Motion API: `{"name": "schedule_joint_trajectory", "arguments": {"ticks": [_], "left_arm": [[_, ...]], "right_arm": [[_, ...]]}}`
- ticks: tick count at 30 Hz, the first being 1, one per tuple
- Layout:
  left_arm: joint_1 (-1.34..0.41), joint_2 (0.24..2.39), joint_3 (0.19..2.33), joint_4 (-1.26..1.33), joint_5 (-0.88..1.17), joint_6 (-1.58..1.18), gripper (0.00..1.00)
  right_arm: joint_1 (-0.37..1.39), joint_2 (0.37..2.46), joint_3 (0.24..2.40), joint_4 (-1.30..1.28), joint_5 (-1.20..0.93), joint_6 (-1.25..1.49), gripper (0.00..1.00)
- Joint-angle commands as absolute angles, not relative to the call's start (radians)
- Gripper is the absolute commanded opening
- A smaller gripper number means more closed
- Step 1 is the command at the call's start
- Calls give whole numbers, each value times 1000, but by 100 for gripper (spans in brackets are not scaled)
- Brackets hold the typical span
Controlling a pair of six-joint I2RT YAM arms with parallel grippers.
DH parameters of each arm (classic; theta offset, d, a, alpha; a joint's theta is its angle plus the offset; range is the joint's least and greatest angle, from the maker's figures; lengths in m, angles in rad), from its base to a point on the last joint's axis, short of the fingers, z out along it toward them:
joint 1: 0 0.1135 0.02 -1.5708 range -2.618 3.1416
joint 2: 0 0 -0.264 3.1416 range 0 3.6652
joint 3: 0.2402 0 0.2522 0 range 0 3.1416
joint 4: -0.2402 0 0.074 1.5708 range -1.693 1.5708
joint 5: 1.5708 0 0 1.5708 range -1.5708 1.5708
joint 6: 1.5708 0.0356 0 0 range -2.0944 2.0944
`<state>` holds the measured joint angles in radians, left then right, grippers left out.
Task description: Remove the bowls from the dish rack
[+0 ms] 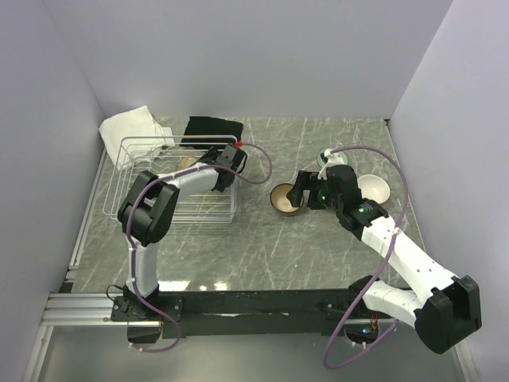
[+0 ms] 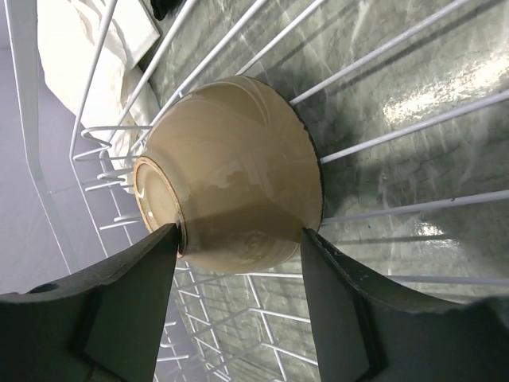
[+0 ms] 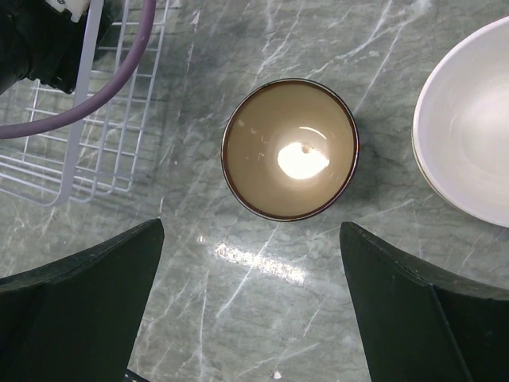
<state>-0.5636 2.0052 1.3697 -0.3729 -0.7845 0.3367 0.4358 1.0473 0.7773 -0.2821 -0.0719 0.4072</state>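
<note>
The white wire dish rack (image 1: 127, 191) stands at the left; its wires also show in the left wrist view (image 2: 413, 123) and its corner in the right wrist view (image 3: 48, 171). A beige bowl (image 1: 188, 162) lies on its side in the rack (image 2: 231, 167). My left gripper (image 1: 213, 177) reaches into the rack, and its fingers (image 2: 240, 233) press the bowl's foot and rim. A tan-brown bowl with a dark rim (image 1: 285, 199) stands upright on the table (image 3: 290, 147). My right gripper (image 1: 305, 193) is open and empty just short of it (image 3: 251, 225). A pale cream bowl (image 1: 374, 188) stands to the right (image 3: 469, 119).
A white cloth (image 1: 134, 127) and a black cloth (image 1: 213, 129) lie behind the rack. A small pale object (image 1: 325, 157) sits behind my right arm, partly hidden. Purple cables loop off both wrists. Walls close in the table on the left, back and right.
</note>
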Motion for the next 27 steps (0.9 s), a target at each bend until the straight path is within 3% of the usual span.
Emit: {"name": "schedule_joint_trajectory", "arguments": {"ticks": [1, 6, 15, 27], "left_arm": [[-548, 1993, 1319, -497, -785, 275, 67], [-554, 1982, 1299, -544, -718, 241, 67], [-555, 2009, 1324, -595, -695, 190, 89], [-552, 1967, 1494, -664, -681, 8, 91]], "right_arm": [[436, 1026, 761, -242, -72, 414, 100], [436, 1032, 761, -242, -74, 413, 99], [436, 1046, 764, -235, -80, 414, 99], [434, 1052, 764, -236, -78, 414, 99]]}}
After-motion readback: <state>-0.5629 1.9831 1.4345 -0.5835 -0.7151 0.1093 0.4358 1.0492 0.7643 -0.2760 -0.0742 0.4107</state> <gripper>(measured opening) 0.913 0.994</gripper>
